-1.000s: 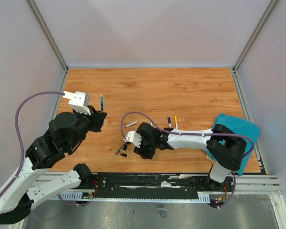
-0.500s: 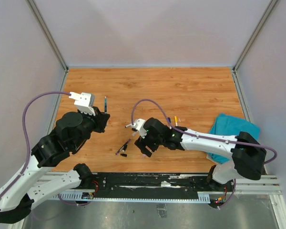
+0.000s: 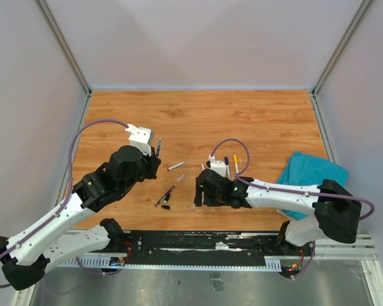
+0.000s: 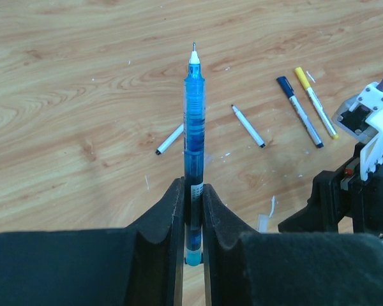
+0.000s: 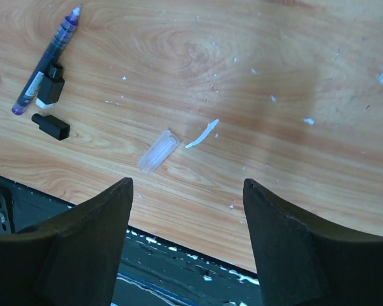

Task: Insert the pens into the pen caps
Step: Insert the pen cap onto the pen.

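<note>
Wooden tabletop (image 3: pixel 242 115) with pens (image 4: pixel 316 102), pale walls (image 3: pixel 198 38)

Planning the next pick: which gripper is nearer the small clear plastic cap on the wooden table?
Right. The right gripper hovers open with the clear plastic cap just ahead between its fingers. The left gripper, shut on a blue translucent pen, sits farther off to the cap's left.

The left arm (image 3: pixel 83 197) bends toward the centre, and the left fingers (image 4: pixel 168 220) are pinched on a translucent blue pen (image 4: pixel 193 108) that juts past their tips. The right arm (image 3: pixel 281 194) stretches low leftward, and the right fingers (image 5: pixel 89 236) are spread wide and empty.
</note>
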Robot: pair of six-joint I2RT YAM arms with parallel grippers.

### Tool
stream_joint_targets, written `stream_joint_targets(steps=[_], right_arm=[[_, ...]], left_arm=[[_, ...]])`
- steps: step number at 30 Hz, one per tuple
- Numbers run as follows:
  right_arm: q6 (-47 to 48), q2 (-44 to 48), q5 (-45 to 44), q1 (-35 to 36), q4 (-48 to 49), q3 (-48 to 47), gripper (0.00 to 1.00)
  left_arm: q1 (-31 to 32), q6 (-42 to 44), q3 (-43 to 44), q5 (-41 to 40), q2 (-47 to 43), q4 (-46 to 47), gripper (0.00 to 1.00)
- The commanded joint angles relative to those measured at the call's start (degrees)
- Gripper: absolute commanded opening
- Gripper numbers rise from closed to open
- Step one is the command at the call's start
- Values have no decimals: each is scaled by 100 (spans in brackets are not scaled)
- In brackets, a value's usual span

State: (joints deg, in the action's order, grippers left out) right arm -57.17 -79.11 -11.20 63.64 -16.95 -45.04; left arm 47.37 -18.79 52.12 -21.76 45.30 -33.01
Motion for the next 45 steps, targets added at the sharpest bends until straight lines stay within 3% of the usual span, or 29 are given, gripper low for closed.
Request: stream_joint_targets(steps=[1, 8, 23, 35, 45], right_arm=[[-890, -375, -315, 254, -405, -465, 70], [-1350, -896, -747, 507, -1030, -1099, 71], [-2605, -1729, -622, 580, -1828, -1863, 71], [-2693, -2270, -531, 571, -1937, -2219, 62], [-2609, -2613, -393, 493, -1951, -2331, 48]], left_arm=[[-35, 172, -239, -34, -144, 415, 0], [-44, 155, -537, -209, -477, 427, 1], [-44, 204, -555, -241, -563, 364, 0], [-44, 182, -537, -211, -636, 304, 1], [-44, 191, -510, -145, -654, 278, 1]])
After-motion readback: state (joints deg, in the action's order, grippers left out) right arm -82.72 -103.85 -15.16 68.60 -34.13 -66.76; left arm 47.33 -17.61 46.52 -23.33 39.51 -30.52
